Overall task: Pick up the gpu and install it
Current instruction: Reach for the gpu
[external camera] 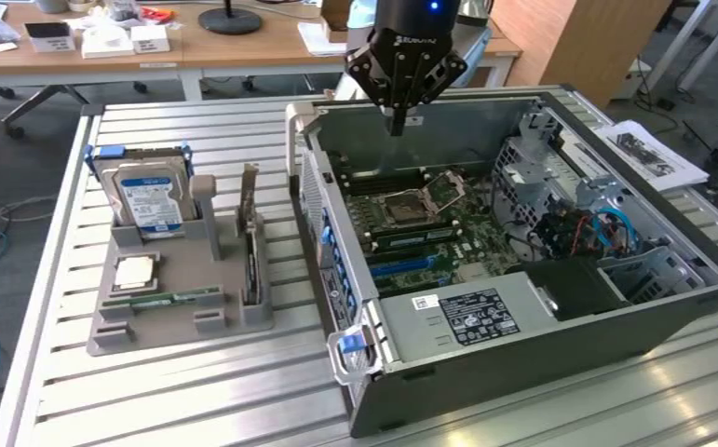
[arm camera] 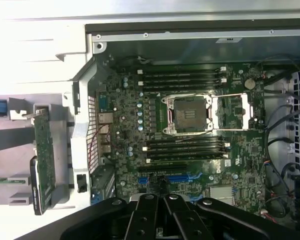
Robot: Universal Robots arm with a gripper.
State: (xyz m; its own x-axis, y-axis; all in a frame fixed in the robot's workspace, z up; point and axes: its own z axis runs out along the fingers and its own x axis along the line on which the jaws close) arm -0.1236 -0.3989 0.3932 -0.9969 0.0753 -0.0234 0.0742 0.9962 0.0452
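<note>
Plainly pick-up was not yet done: my fingers [external camera: 395, 114], pressed together and empty, hung above the computer case [external camera: 582, 345]; the gpu [external camera: 250, 247] stood in its holder [external camera: 166, 324] at the exterior view's left, calling for spread fingers.

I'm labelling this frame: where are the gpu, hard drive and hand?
gpu [external camera: 250, 265]: exterior view, the card's upper edge in the grey holder.
hard drive [external camera: 150, 200]: exterior view, its blue-white label.
hand [external camera: 396, 126]: exterior view, its tip over the case.

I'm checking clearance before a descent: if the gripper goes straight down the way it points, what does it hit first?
Probably the motherboard inside the open computer case, near its blue expansion slots. Nothing shows between the gripper and the board, though depth is unclear.
</note>
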